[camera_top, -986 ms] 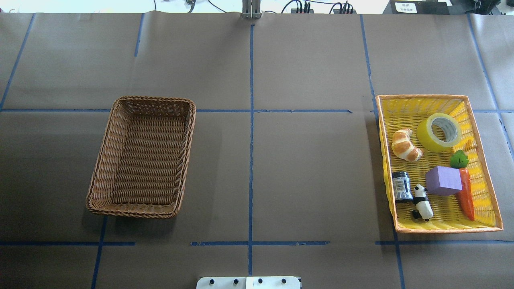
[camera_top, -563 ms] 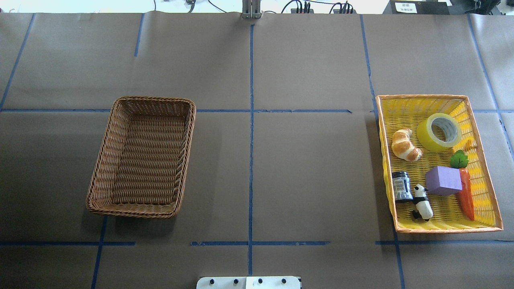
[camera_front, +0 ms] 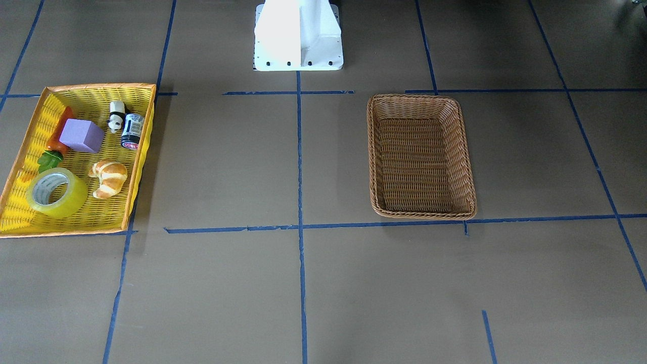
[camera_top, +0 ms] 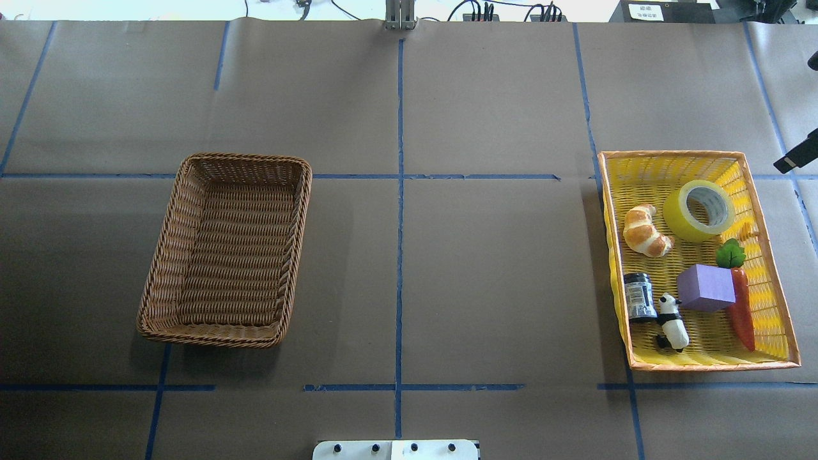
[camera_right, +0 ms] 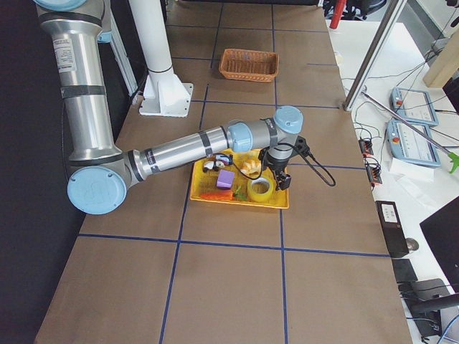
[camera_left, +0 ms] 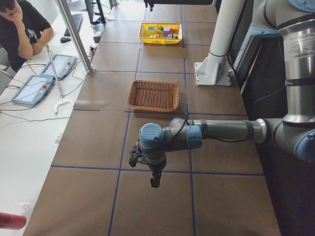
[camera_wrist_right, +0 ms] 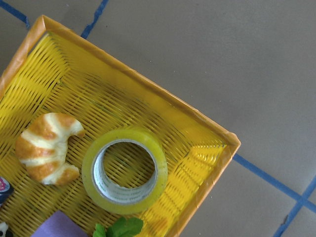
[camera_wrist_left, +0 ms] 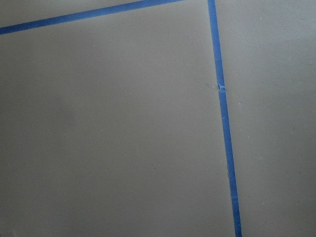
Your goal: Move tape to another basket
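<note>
The yellow tape roll (camera_top: 698, 210) lies in the far part of the yellow basket (camera_top: 677, 154) on the table's right side, core opening up. It also shows in the right wrist view (camera_wrist_right: 124, 170) and in the front view (camera_front: 56, 192). The brown wicker basket (camera_top: 300, 243) stands empty on the left. My right gripper (camera_right: 282, 179) hangs over the far end of the yellow basket beside the tape; I cannot tell whether it is open. My left gripper (camera_left: 155, 181) hangs over bare table far left of the brown basket (camera_left: 153, 96); I cannot tell its state.
The yellow basket also holds a croissant (camera_top: 647, 230), a purple cube (camera_top: 706, 287), a carrot (camera_top: 741, 306), a panda figure (camera_top: 673, 322) and a small dark jar (camera_top: 639, 296). The robot's white base (camera_front: 298, 35) stands at the near edge. An operator (camera_left: 19, 24) sits beyond the table.
A dark part of my right arm has come into the overhead view at the right edge, beside the yellow basket. The tape and both baskets have not moved.
</note>
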Tool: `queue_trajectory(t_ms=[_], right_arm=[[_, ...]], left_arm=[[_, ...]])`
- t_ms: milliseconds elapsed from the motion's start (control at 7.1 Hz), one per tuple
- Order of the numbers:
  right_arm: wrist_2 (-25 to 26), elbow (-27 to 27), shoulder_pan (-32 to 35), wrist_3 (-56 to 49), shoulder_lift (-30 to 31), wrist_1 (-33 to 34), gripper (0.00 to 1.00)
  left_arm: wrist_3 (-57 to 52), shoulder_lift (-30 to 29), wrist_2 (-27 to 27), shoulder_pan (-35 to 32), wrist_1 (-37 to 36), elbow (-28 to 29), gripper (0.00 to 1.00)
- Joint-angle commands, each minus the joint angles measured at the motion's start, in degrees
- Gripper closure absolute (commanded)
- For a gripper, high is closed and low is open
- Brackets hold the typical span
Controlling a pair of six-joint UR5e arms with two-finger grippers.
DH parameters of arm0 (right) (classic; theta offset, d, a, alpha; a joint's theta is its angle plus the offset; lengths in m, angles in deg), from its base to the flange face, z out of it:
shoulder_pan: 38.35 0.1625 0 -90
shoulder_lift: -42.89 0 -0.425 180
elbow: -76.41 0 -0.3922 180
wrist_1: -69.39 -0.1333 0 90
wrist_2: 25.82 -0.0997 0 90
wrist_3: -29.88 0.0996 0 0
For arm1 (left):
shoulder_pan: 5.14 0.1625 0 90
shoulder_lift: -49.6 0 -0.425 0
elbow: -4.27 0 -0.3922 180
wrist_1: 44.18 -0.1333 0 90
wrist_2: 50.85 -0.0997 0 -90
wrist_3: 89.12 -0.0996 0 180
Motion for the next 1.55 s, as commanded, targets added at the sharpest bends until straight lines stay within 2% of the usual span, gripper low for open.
queue_trajectory(t_ms=[0, 141, 282, 423, 704, 1408], right_arm=[[0.33, -5.44, -3.61, 9.87, 0.01, -14.05, 0.0], [1.37, -8.96, -5.81, 12.19, 0.1, -19.09, 0.0], [1.82, -11.25, -6.97, 12.3, 0.1, -20.8, 0.0], [1.82, -12.23, -7.5, 12.22, 0.28, -21.07, 0.0], [5.75, -13.12, -9.95, 12.39, 0.28, -21.08, 0.0], [5.51, -15.75, -12.95, 12.39, -0.34, -21.08, 0.0]], left_arm=[[-0.01, 0.0, -0.01, -0.03, -0.09, 0.0, 0.0], [-0.01, 0.09, -0.01, -0.03, -0.09, 0.0, 0.0], [-0.1, 0.09, -0.01, -0.03, -0.09, 0.09, 0.0], [-0.1, 0.09, -0.01, 0.06, -0.09, 0.09, 0.0], [-0.1, 0.09, 0.08, 0.06, -0.09, 0.09, 0.0], [-0.1, 0.09, 0.08, 0.06, -0.09, 0.09, 0.0]])
